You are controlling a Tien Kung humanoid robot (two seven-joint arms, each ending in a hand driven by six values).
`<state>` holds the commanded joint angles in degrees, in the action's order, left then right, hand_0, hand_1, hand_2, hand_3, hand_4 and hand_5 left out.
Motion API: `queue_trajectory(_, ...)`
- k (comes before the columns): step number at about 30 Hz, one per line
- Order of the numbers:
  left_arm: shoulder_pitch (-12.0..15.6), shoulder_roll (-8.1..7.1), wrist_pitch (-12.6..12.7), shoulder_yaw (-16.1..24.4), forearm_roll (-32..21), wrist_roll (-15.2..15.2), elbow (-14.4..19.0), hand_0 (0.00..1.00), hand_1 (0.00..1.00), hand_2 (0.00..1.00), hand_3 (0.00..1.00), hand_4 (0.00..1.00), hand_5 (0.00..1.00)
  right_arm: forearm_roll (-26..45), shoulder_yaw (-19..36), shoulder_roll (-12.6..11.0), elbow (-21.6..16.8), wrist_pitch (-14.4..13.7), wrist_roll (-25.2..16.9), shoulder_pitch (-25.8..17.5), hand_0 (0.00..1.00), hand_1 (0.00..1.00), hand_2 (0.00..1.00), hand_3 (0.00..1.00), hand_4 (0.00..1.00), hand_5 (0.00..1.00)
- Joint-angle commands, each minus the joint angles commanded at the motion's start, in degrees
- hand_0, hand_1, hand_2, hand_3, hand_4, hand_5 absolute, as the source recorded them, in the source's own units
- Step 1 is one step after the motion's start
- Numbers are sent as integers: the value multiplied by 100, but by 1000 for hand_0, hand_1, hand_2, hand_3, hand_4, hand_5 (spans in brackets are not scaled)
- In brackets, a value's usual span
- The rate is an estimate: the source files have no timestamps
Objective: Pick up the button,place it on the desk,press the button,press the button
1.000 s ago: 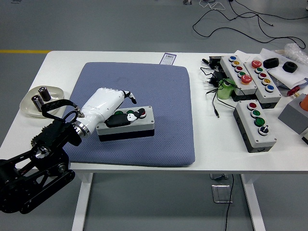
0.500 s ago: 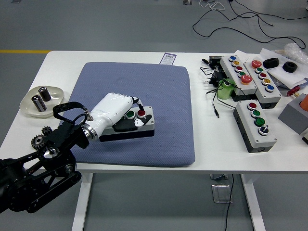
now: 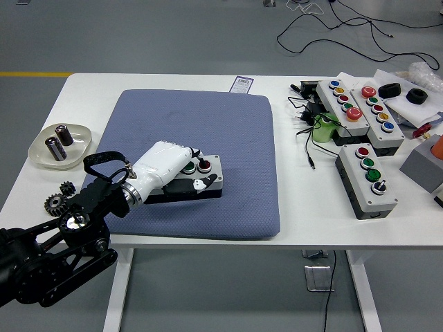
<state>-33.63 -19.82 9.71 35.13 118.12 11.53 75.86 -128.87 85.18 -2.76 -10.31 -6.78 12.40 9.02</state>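
Observation:
A grey button box [image 3: 213, 177] with a green button [image 3: 188, 167] and a red button [image 3: 203, 166] lies on the blue mat [image 3: 208, 117], near its front edge. My left hand [image 3: 194, 169], white-shelled on a black arm, lies over the box's left half. Its index fingertip is on the red button and the thumb stretches out over the box's front edge. The box's left part is hidden under the palm. My right arm does not show.
At the left stand a dish [image 3: 43, 155] with two small cylinders and two loose gears [image 3: 59, 197]. On the right lie three more button boxes [image 3: 367, 181] [image 3: 344, 104] [image 3: 377, 111], a green object [image 3: 322, 129] and black cables [image 3: 304, 138].
My left hand was already over the box and came down towards the red button. The box stayed in place.

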Motion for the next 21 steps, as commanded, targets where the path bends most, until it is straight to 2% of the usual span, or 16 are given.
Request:
queue_trajectory(4, 13, -16, 86, 73, 3, 1, 22, 2, 2, 2, 565, 684, 998, -5, 12, 0, 0, -1, -1, 7, 673, 658, 674, 624, 310, 173)
queue_trajectory(8, 117, -32, 357, 327, -100, -50, 136, 2, 2, 2, 593, 689, 998, -5, 11, 0, 0, -3, -4, 10, 673, 658, 674, 624, 310, 173)
queue_trajectory(9, 216, -31, 692, 521, -419, -315, 186, 2, 2, 2, 593, 689, 998, -14, 16, -1, 0, -4, -5, 15, 673, 658, 674, 624, 310, 173)
queue_trajectory(12, 421, 16, 1362, 890, -1090, -972, 268, 2, 2, 2, 593, 689, 998, 0, 20, 0, 0, -12, -7, 12, 673, 658, 674, 624, 310, 173)
queue_trajectory(13, 535, 70, 1660, 1152, -1388, -1270, 301, 329, 511, 496, 775, 764, 998, 12, 28, 0, 0, -16, -5, 8, 673, 658, 674, 624, 310, 173)
queue_trajectory(15, 608, 118, 1989, 1408, -1797, -1668, 299, 329, 511, 496, 775, 764, 998, 5, 32, 0, 0, -15, -5, 10, 673, 658, 674, 624, 310, 173)
queue_trajectory(16, 659, 156, 2022, 1523, -1978, -1814, 278, 329, 511, 496, 775, 764, 998, -12, 34, 0, 0, -13, -8, 15, 673, 658, 674, 624, 310, 173)
queue_trajectory(18, 795, 248, 1803, 1998, -2462, -2279, 188, 329, 511, 496, 775, 764, 998, -54, 63, 0, 0, -9, -9, 18, 673, 658, 674, 624, 310, 173)
queue_trajectory(19, 834, 267, 1677, 2187, -2686, -2401, 143, 795, 832, 868, 836, 748, 998, -60, 70, 0, 0, -8, -9, 17, 673, 658, 674, 624, 310, 173)
queue_trajectory(21, 953, 266, 1317, 2630, -3170, -2431, -19, 795, 832, 868, 836, 748, 998, -72, 82, -3, 0, -6, -9, 16, 673, 658, 674, 624, 310, 173)
